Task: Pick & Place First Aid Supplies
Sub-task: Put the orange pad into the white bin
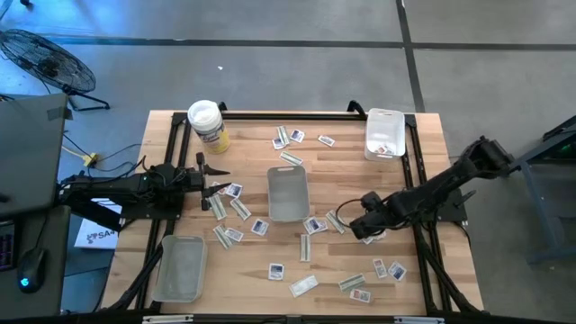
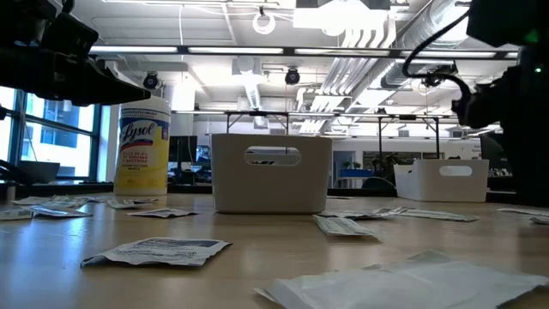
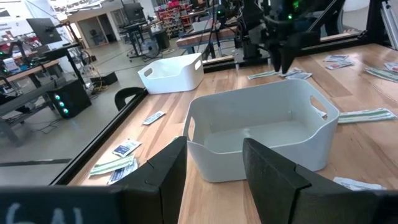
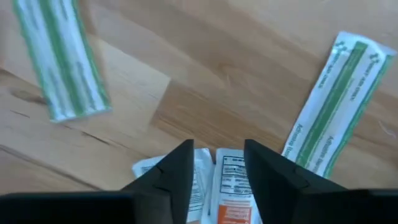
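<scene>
Many first aid supplies lie flat on the wooden table (image 1: pixel 423 288): squarish white packets (image 1: pixel 259 227) and narrow green-striped strips (image 4: pixel 333 102). My right gripper (image 1: pixel 362 227) points down near the table's middle right, open, its fingers (image 4: pixel 180 165) on either side of two white packets (image 4: pixel 219 173), one with orange print. My left gripper (image 3: pixel 214 152) waits open and level at the table's left, facing the pale centre tray (image 3: pixel 261 127). My right gripper comes from above over the two overlapping white packets (image 4: pixel 231 168), which lie flat on the table. Its own fingers hide their tips, so I cannot tell whether they touch the packets.
A pale tray (image 1: pixel 288 192) stands mid-table, a white tray (image 1: pixel 385 133) at the far right and a clear tray (image 1: pixel 180 267) at the near left. A yellow-labelled tub (image 1: pixel 207 124) stands at the far left. Another green strip (image 4: pixel 59 59) lies nearby.
</scene>
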Controlling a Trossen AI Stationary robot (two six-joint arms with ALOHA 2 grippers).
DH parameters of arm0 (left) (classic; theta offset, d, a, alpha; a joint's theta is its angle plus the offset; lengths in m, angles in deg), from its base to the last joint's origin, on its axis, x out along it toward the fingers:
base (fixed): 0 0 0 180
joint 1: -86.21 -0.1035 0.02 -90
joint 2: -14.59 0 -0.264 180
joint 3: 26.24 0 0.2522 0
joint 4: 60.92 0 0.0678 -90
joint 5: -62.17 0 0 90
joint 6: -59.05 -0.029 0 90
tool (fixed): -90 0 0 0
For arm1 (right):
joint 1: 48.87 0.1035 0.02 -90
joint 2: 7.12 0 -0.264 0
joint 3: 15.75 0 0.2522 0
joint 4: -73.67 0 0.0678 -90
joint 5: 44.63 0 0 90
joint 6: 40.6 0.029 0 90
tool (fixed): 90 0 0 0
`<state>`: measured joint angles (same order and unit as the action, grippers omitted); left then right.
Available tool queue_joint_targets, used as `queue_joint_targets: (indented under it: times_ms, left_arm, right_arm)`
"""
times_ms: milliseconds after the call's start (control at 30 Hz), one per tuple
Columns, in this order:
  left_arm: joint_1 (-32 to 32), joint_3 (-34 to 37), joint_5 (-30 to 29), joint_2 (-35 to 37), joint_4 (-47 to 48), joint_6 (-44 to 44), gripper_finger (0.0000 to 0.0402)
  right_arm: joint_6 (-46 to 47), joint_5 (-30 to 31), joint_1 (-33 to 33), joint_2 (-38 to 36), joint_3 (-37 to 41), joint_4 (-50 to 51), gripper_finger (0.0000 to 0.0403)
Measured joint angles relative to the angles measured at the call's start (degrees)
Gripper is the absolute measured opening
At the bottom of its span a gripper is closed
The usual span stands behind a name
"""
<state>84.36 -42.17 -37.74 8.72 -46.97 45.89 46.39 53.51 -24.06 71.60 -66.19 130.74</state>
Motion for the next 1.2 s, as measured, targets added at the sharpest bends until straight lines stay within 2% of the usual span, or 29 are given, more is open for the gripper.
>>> queue_joint_targets:
  times_ms: [300,667,833,1000,1200]
  left_arm:
    - [0.0,-0.01,-0.03,0.0,-0.02,0.0,0.0154]
    - [0.0,0.0,-0.02,-0.02,-0.02,0.0,0.0154]
    - [-0.01,-0.01,-0.02,-0.02,-0.02,0.0,0.0154]
    - [-0.01,0.0,-0.04,0.0,-0.02,0.0,0.0154]
    - [0.0,-0.01,-0.02,-0.01,-0.02,0.0,0.0154]
  right_arm:
    - [-1.5,-2.12,-0.02,2.7,0.0,0.19,0.0157]
    - [-1.87,-1.93,-0.04,2.7,0.0,0.93,0.011]
    - [-1.97,-1.94,-0.04,2.59,-1.12,2.46,0.0104]
    - [2.92,-2.09,-0.02,2.57,-4.03,7.89,0.0117]
    - [7.95,-2.88,0.07,4.1,-4.07,4.99,0.0143]
